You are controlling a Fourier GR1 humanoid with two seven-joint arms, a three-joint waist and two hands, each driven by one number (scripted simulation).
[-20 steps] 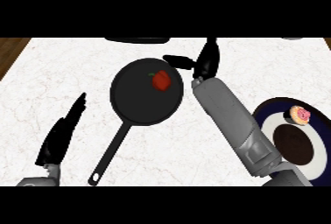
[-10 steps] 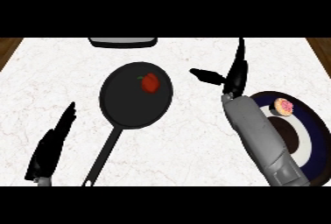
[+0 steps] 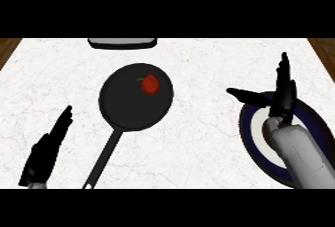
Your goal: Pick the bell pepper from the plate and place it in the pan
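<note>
bell pepper point(image 3: 150, 84) in pan point(image 3: 134, 108) (unlabelled)

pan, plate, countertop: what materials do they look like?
Pan: dark, matte and evenly black, handle included; probably coated metal or cast iron, can't tell which. Plate: dark centre, white ring and a dark blue rim, smooth; looks like glazed ceramic. Countertop: white with faint thin veins, so marble or a marble-look stone. The red bell pepper lies in the pan.
</note>
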